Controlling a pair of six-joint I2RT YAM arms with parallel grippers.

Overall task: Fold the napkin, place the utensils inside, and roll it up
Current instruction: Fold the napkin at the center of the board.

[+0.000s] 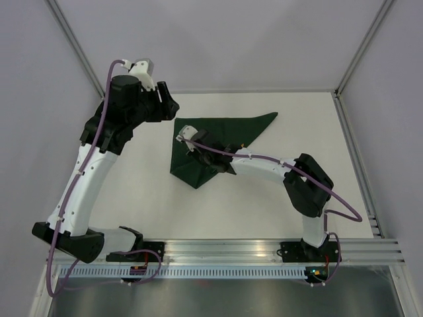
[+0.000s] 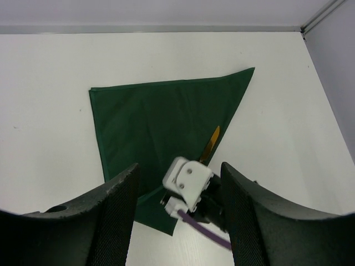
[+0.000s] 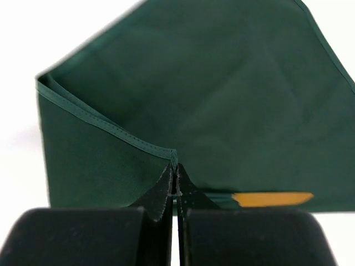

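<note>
White arm links, black joint housings, purple cables, black textured jaws

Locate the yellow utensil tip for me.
Right wrist view, lower right: the yellow utensil tip shows against the napkin, just right of the right gripper.

White table; dark green napkin on it

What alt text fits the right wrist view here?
The right tool, shut, pinches the hemmed edge of a folded layer of the dark green napkin. A flat yellow-orange piece pokes out from under the cloth just right of the tool.
</note>
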